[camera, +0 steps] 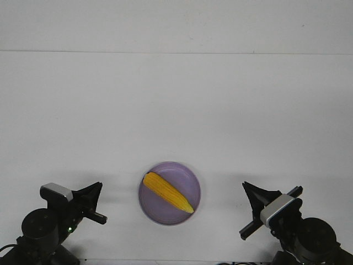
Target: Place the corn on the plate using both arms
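The yellow-orange corn [167, 192] lies diagonally on the lavender plate [187, 175] near the table's front edge, its paler tip pointing to the front right. My left gripper [98, 187] rests at the bottom left, well to the left of the plate, holding nothing. My right gripper [246, 186] rests at the bottom right, well to the right of the plate, holding nothing. On each gripper the fingers look closed together into a single point. Neither gripper touches the corn or the plate.
The white table [176, 110] runs back to a pale wall. The black arms come in at the bottom left corner [38, 232] and the bottom right corner [314, 237].
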Robot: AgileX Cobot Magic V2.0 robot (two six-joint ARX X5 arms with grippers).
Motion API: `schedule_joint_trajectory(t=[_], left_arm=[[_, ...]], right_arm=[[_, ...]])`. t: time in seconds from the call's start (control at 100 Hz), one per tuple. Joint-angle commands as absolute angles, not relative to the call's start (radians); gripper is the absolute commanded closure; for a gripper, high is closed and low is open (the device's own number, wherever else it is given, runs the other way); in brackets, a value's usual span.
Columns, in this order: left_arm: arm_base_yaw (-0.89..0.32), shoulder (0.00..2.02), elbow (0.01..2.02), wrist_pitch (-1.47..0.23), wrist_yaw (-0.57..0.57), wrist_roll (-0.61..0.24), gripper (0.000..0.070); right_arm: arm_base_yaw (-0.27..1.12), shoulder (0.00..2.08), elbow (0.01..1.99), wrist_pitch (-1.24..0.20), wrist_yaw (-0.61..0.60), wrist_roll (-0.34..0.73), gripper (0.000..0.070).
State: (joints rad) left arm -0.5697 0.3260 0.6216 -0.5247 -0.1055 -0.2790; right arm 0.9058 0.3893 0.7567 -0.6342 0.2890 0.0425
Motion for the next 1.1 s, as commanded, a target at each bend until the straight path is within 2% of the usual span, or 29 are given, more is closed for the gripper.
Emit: schedule_joint_trajectory(t=[0.0,0.16,0.26,0.38,0.54,0.72,0.91,1.09], left_arm=[[-0.574,0.325,0.631,-0.514,-0.108,-0.27,0.0685],[-0.573,0.325,0.631,-0.513,-0.108,-0.266,0.0685],[-0.535,0.309,0.625,-0.488,-0.132,-0.135,0.0685],[-0.374,0.233,0.512,-0.351,-0.105,0.002,0.0685],[-0.152,0.103,0.293,-0.179,-0.117,0.069,0.0685],[-0.058,0.01,0.123,-0.094,-0.125,0.089,0.0685],[-0.051,0.003,0.025,-0.025,-0.126,0.088,0.0685],[-0.051,0.003,0.013,0.028,-0.127,0.089,0.0685]], right_arm=[[0.915,0.393,0.763,-0.621,0.289,0.052,0.0684],[0.915,0.393,0.763,-0.621,0.289,0.052,0.0684],[0.915,0.393,0.763,-0.621,0.289,0.052,0.0684],[0.915,0.393,0.763,-0.621,0.289,0.052,0.0684],[0.915,0.393,0.763,-0.621,0.289,0.052,0.0684],[0.915,0.393,0.763,-0.621,0.289,0.052,0.0684],[0.915,0.393,0.763,-0.621,0.289,0.052,0.0684],[0.915,0.393,0.763,-0.621,0.289,0.052,0.0684]])
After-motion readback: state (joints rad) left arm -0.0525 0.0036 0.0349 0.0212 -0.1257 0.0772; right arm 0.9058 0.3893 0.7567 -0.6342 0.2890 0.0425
